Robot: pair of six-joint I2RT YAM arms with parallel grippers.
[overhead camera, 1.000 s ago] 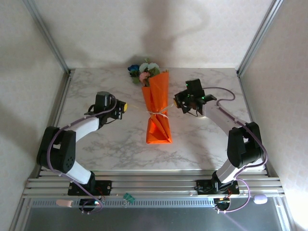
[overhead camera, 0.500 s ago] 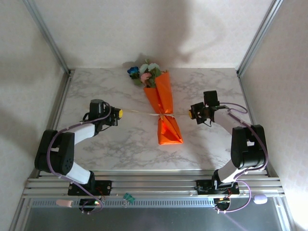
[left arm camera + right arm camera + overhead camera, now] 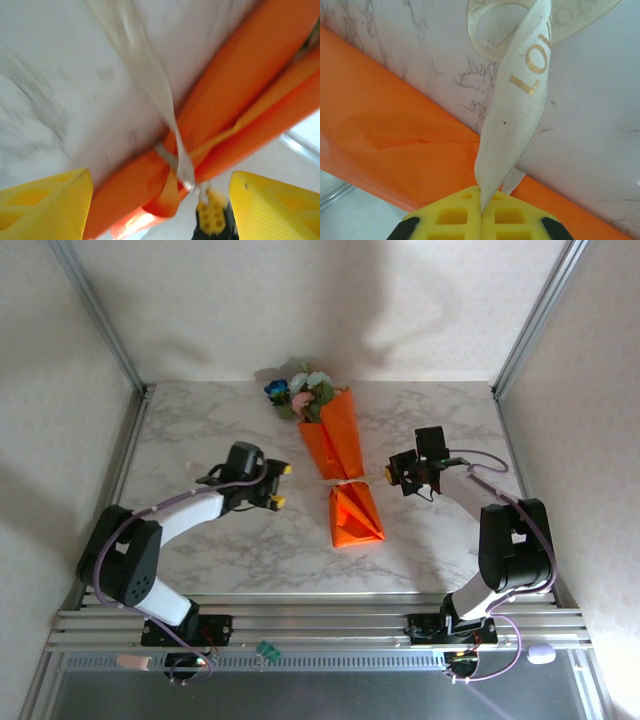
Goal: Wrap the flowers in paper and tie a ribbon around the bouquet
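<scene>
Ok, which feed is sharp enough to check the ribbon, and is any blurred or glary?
Left wrist: motion-blurred, the ribbon and orange paper smeared. Right wrist: crisp, gold lettering on the ribbon readable where the right gripper pinches it. Top external: evenly lit, no glare, soft shadows on the back wall; bouquet small but clear.

The orange paper bouquet [image 3: 340,440] lies flat mid-bench [image 3: 200,430], blooms [image 3: 300,392] toward the far edge. A cream, gold-lettered ribbon [image 3: 512,125] cinches its narrow waist, seemingly knotted, though blur obscures it.
</scene>
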